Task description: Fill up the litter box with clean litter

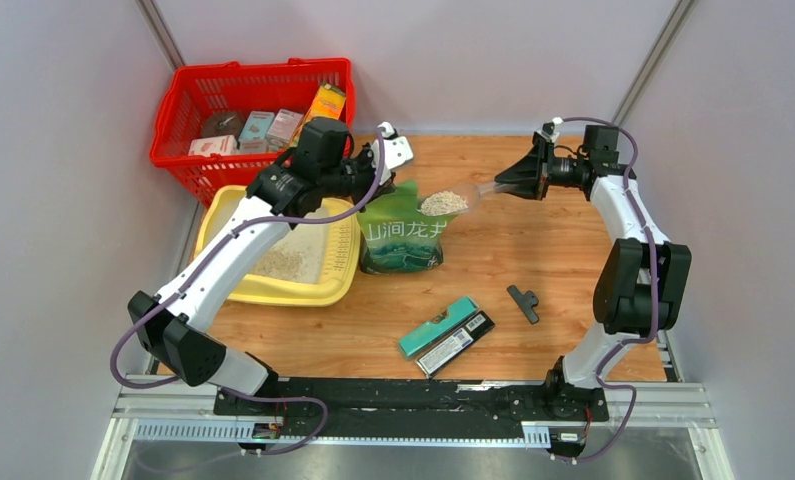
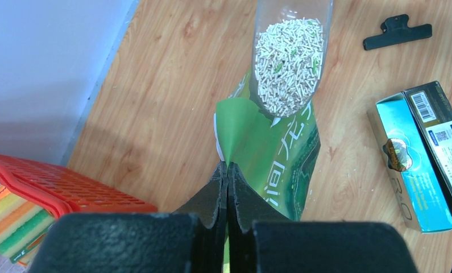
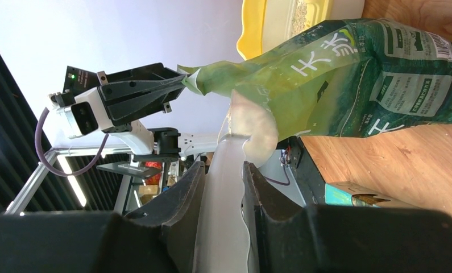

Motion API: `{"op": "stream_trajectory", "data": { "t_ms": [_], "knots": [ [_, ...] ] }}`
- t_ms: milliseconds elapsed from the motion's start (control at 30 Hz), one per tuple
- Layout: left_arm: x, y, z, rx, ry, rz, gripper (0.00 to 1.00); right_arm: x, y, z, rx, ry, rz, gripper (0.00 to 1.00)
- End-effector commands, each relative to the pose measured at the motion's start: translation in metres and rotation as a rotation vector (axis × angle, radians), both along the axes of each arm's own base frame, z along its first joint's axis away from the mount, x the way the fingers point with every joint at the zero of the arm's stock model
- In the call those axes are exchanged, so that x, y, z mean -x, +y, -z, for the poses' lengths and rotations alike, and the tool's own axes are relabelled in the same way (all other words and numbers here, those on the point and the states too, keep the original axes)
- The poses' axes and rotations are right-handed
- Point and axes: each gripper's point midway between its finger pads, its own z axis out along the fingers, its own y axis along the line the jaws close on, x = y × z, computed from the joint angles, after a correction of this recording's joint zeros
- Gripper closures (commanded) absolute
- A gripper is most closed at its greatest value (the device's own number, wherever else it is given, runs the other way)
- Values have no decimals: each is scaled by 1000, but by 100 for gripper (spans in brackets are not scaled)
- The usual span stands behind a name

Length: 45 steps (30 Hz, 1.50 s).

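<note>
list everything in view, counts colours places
bag: 1, green, centre
scoop: 1, translucent, above bag
litter box: 1, pale yellow, table's left
litter: beige, some in litter box, heap in scoop
basket: 1, red, back left
packets: several, mixed, in basket
teal box: 1, teal, front centre
black box: 1, black, beside teal box
clip: 1, black, right of black box
table: 1, wooden, under bag
left hand: 1, black, shut on bag top
right hand: 1, black, shut on scoop handle

From above and behind we see the whole table (image 1: 533,250), while both wrist cameras look closely at the shared green bag (image 1: 403,240).
</note>
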Motion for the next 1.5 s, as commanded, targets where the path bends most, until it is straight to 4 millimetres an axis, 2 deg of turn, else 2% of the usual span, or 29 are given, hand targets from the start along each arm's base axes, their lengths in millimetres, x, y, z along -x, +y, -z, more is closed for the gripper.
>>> {"op": "stream_trajectory", "data": {
  "t_ms": [0, 67, 100, 167, 200, 300, 400, 600, 633, 733, 933, 967, 1033, 1067, 1100, 1133, 1200, 1233, 1267, 1300, 1333, 1400, 1433, 1467],
  "knots": [
    [-18, 4, -43, 40, -134, -42, 100, 8, -2, -19, -24, -79, -37, 100],
    [-20, 3, -42, 34, -133, -46, 96, 11, 0, -27, -28, -96, -49, 100],
    [-21, 3, -43, 35, -134, -50, 86, 13, 0, -28, -30, -89, -50, 100],
    [-25, 5, -44, 33, -134, -75, 74, 17, 3, -33, -37, -92, -66, 100],
    [-26, 6, -45, 34, -135, -84, 63, 19, 4, -35, -39, -91, -71, 100],
    [-33, 12, -47, 34, -146, -133, 47, 26, 11, -38, -44, -84, -94, 100],
    [-37, 21, -50, 32, -164, -177, 40, 31, 20, -38, -49, -76, -124, 100],
    [-36, 52, -54, 13, -200, -258, 37, 39, 43, -48, -63, -75, -207, 100],
    [-38, 61, -53, 5, -202, -278, 37, 43, 53, -49, -66, -77, -241, 100],
    [-36, 85, -52, -12, -204, -330, 37, 46, 67, -53, -75, -71, -292, 100],
    [-25, 128, -45, -42, -191, -432, 37, 57, 105, -62, -96, -37, -421, 100],
    [-20, 138, -44, -49, -193, -452, 37, 54, 110, -58, -99, -1, -437, 100],
    [-14, 148, -38, -64, -185, -469, 37, 59, 125, -66, -113, 7, -496, 100],
    [-6, 154, -35, -71, -188, -478, 36, 55, 132, -57, -118, 74, -511, 100],
    [-3, 160, -31, -78, -184, -490, 36, 54, 137, -66, -125, 56, -532, 100],
    [6, 166, -34, -76, -197, -502, 36, 57, 145, -64, -138, 52, -565, 100],
    [16, 176, -17, -103, -167, -520, 36, 50, 155, -51, -135, 148, -577, 100],
    [25, 181, -19, -100, -179, -527, 36, 50, 163, -53, -135, 134, -598, 100],
    [30, 185, -7, -116, -159, -535, 36, 49, 167, -52, -133, 162, -603, 100],
    [36, 190, -3, -128, -150, -547, 36, 42, 175, -38, -131, 203, -611, 100],
    [45, 194, -5, -122, -163, -557, 36, 44, 182, -45, -131, 174, -632, 100],
    [57, 204, 12, -152, -124, -583, 36, 38, 193, -31, -126, 203, -647, 100],
    [66, 210, 10, -152, -134, -601, 36, 41, 201, -32, -126, 188, -668, 100],
    [72, 214, 18, -167, -122, -606, 36, 42, 206, -29, -125, 192, -679, 100]
  ]
}}
